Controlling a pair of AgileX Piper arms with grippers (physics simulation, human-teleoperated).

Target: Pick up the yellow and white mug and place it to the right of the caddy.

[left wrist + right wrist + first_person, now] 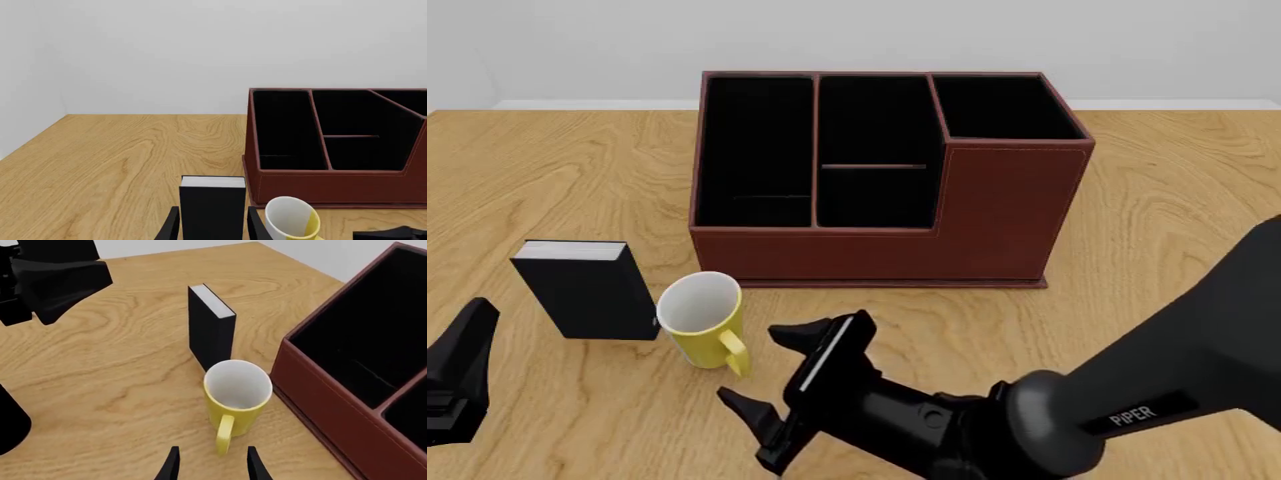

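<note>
The yellow and white mug [701, 318] stands upright on the table just in front of the caddy's [881, 190] left front corner, its handle pointing toward me. My right gripper [761, 368] is open and empty, low over the table just right of and in front of the mug, fingers aimed at it. In the right wrist view the mug [237, 392] sits just beyond the open gripper [210, 467], handle facing it. My left gripper [457, 375] is at the near left edge. In its wrist view the gripper [210, 227] is open and empty.
A small black book-like block [587, 290] stands upright just left of the mug, nearly touching it. The caddy's taller section is at its right end. The right arm [1121, 400] fills the near right. Bare wood lies to the caddy's right [1174, 220].
</note>
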